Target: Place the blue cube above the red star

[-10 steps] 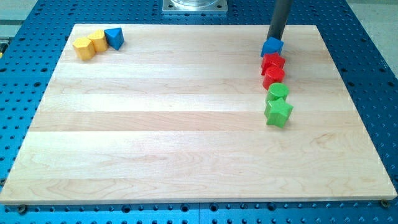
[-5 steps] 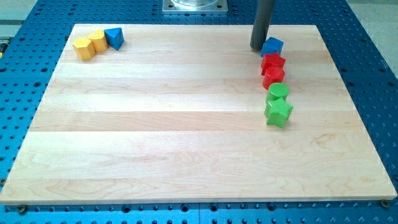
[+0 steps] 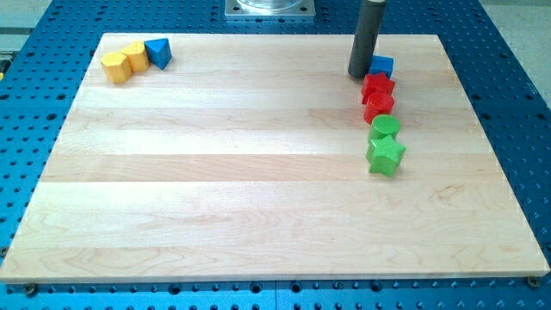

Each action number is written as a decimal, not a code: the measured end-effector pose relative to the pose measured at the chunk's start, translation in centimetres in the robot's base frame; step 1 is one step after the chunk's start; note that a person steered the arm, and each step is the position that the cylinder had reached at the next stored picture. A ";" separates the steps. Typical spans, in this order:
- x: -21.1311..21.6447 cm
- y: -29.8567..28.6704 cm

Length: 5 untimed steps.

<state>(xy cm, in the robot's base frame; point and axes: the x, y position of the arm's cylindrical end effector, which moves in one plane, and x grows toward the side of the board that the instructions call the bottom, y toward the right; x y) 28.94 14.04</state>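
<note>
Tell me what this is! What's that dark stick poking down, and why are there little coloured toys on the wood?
That dark stick is the end of a robot arm. It has no hand, so nothing is held. It only slides my tip along the wooden board and nudges blocks about. There is only one camera, looking down at the board from the front.

At the view's right is a column of blocks: a blue cube at the top, then a red star, another red block, a green block and a green star. My tip stands just left of the blue cube, right beside it.

At the view's top left sit two yellow blocks and a blue triangle-like block.

The job is putting the blue cube above the red star, and it sits there now.
</note>
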 end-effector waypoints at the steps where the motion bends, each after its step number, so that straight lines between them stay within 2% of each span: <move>1: 0.7 0.0; 2: 0.7 0.0; 4: -4.1 2.0; 5: -1.5 6.8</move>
